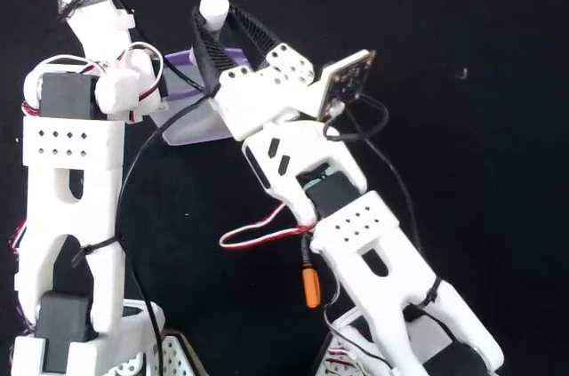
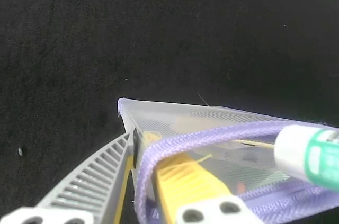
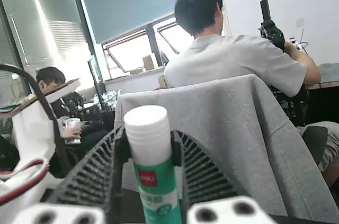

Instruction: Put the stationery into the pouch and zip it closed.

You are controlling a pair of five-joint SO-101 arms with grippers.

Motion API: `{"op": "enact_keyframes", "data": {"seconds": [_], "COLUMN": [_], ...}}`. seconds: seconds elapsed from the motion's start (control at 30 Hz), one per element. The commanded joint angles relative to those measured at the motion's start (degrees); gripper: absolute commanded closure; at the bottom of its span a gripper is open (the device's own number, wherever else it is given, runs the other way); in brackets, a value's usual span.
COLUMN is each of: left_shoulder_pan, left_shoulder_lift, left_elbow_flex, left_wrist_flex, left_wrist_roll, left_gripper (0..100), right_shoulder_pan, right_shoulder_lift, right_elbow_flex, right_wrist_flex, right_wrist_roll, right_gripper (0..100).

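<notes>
Above the black tabletop (image 1: 462,127), a translucent mesh pouch with a purple zip (image 1: 188,124) is held tilted. One side of its open zip edge is pinched between the fingers of the left gripper (image 2: 139,147). The right gripper (image 3: 150,147) is clamped around a white glue stick with a green label (image 3: 145,128), one end of which is at the pouch's mouth.

Glue stick (image 3: 153,173), green label band carrying a small red badge with white lettering, finer white print beneath too small to read
</notes>
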Motion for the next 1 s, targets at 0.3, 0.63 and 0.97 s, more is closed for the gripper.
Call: {"op": "enact_keyframes", "data": {"seconds": [0.3,0.63,0.97], "left_shoulder_pan": [-0.2,-0.3,-3.9], "left_shoulder_lift": [-1.1,-1.2,-1.5], "left_elbow_flex": [0.3,0.4,0.3], "left_wrist_flex": [-0.4,-0.3,-0.4], "left_wrist_roll": [0.6,0.5,0.6], "left_gripper": [97,97,97], "right_shoulder_pan": [-0.8,-1.8,-1.9], "right_shoulder_lift": [-10.7,-9.5,-1.6], "right_elbow_flex": [7.5,8.5,7.7], "right_wrist_flex": [0.3,3.7,3.6], "right_wrist_roll": [0.0,0.0,0.0], "right_gripper": [98.8,98.7,79.2]}}
